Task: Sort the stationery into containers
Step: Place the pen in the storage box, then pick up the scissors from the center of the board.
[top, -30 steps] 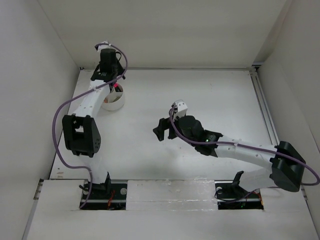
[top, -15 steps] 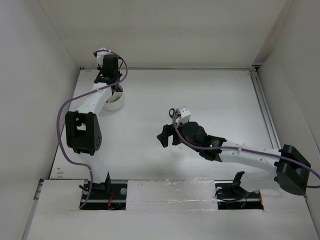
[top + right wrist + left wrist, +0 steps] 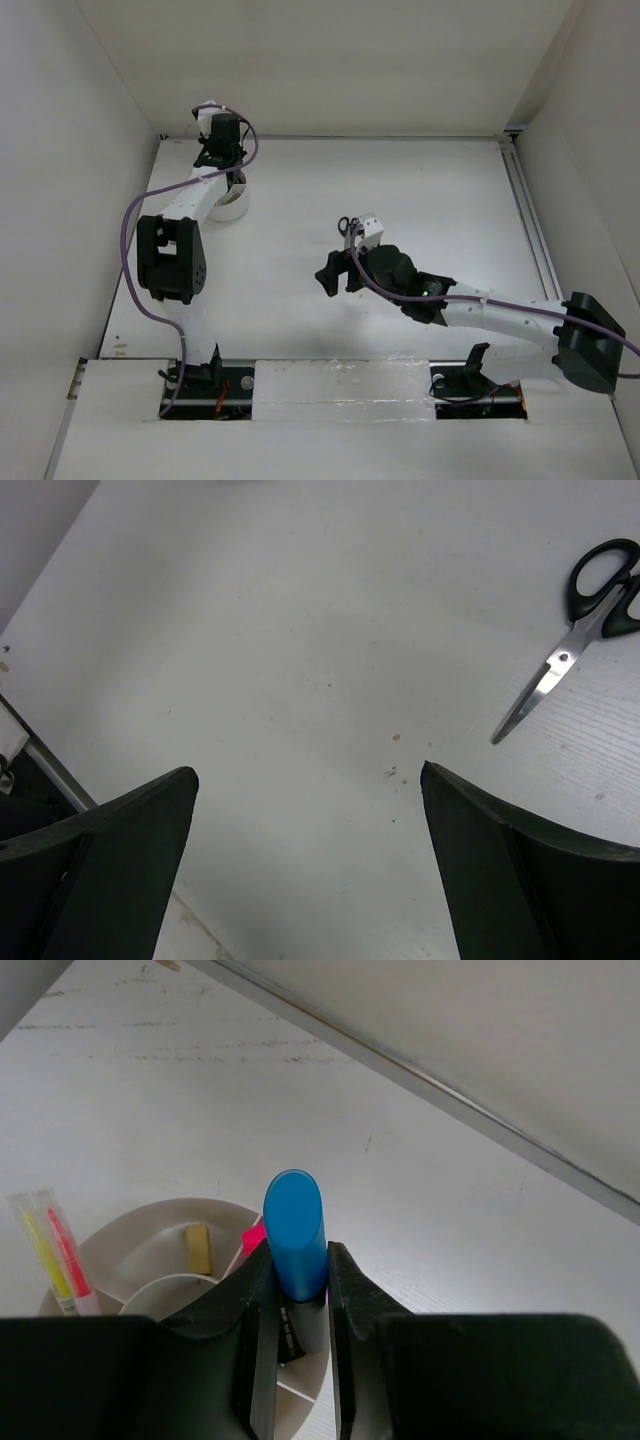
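Note:
In the left wrist view my left gripper (image 3: 298,1252) is shut on a black highlighter with a blue cap (image 3: 294,1222), held upright over the right edge of the round white bowl (image 3: 130,1232). Its lower end is hidden between the fingers. In the bowl's compartments are a thin yellow pen (image 3: 40,1253), a thin pink pen (image 3: 65,1253), a small tan block (image 3: 199,1247) and a pink cap (image 3: 253,1237). From above, the left gripper (image 3: 224,166) hangs over the bowl (image 3: 232,207) at the far left. My right gripper (image 3: 334,272) (image 3: 308,772) is open and empty mid-table. Black-handled scissors (image 3: 585,625) (image 3: 344,224) lie just beyond it.
White walls close in the table on the left, back and right; a metal rail (image 3: 528,220) runs along the right side. A purple cable (image 3: 125,250) loops off the left arm. The table's back edge (image 3: 480,1110) runs close behind the bowl.
The left gripper has shifted slightly downward over the bowl, still holding the highlighter. The right arm has shifted slightly toward the front.

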`<control>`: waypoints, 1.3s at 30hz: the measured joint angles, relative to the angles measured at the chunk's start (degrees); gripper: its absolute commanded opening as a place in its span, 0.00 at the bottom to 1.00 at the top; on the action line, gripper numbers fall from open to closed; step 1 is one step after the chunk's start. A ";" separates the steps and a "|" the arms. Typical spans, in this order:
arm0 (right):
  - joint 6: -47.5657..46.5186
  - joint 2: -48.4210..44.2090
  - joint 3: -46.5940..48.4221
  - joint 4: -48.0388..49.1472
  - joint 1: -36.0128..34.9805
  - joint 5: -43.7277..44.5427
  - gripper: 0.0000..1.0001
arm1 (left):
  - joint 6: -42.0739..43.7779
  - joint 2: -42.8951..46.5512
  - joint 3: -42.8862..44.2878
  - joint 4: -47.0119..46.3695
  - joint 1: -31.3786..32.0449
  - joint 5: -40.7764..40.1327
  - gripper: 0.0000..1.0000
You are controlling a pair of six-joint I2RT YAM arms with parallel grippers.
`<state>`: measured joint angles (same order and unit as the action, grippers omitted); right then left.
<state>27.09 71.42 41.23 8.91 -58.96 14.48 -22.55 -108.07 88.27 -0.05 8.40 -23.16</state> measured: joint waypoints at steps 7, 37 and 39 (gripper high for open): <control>0.33 -3.04 -0.90 -0.04 0.00 -0.39 0.99 | -0.04 -2.12 -0.57 -0.02 0.00 0.24 0.00; 4.72 5.38 6.19 -8.59 -0.09 6.27 0.99 | -0.50 14.23 3.67 7.37 0.15 8.79 1.00; 6.14 9.57 10.51 -12.24 1.07 7.43 0.99 | -0.48 18.32 5.33 7.76 0.15 10.95 1.00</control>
<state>33.23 80.99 51.75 -3.33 -57.89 21.91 -23.03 -89.76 93.60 7.70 8.56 -12.21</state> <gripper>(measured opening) 0.991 0.997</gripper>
